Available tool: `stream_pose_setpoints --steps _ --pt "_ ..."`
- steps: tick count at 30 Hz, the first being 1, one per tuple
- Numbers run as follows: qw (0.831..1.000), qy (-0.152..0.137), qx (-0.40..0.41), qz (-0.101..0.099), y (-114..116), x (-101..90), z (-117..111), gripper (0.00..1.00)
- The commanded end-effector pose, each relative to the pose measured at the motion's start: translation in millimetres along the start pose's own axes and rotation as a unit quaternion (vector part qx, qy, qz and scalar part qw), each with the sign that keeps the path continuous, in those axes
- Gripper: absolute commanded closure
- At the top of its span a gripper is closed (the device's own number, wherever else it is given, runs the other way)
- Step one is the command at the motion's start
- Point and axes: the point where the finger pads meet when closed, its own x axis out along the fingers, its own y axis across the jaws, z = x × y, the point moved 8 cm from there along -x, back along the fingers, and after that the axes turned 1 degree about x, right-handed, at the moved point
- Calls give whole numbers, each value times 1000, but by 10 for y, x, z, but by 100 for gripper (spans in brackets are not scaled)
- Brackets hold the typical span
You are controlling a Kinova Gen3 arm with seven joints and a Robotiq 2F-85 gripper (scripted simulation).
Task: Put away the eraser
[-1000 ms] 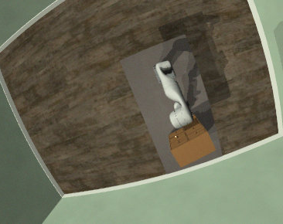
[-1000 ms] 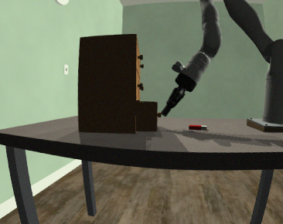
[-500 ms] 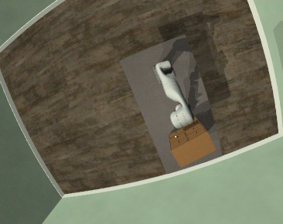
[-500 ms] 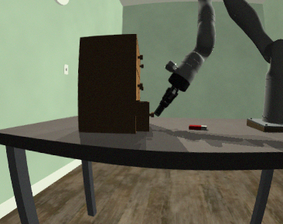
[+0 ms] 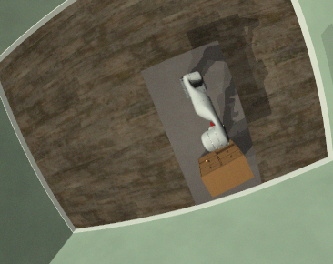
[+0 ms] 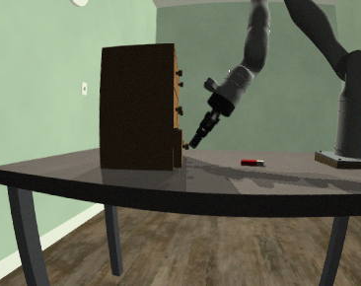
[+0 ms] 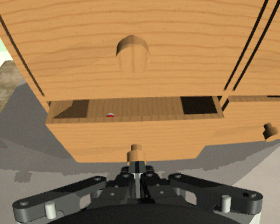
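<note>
Standing on the grey table (image 6: 138, 179): one small wooden chest (image 6: 135, 106), upright near the table's far edge, with knobbed drawer fronts facing the arm. Lowest drawer (image 7: 144, 139) on one side: out of the chest front by a narrow margin, a slim strip of its interior showing in the wrist view, with a small red-and-white item (image 7: 110, 115) lying inside near the front. Drawer knob (image 7: 134, 156): directly ahead of the gripper (image 7: 136, 177), whose fingers are fully together with nothing between them, tips at or touching the knob; exact contact cannot be told. Arm (image 6: 247, 64): angled down from above toward the lower drawer front, its base (image 6: 335, 160) at the opposite end of the table. Eraser (image 6: 252, 162): red with a pale end, lying flat on the table top, well apart from the chest, between chest and arm base. Remaining drawers: flush with the chest front.
</note>
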Motion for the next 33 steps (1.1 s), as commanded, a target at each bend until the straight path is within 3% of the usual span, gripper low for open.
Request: stream_pose_setpoints --steps 1,33 --pt "1000 2 -1 0 -6 20 -43 100" --pt "1000 2 -1 0 -8 87 -141 100"
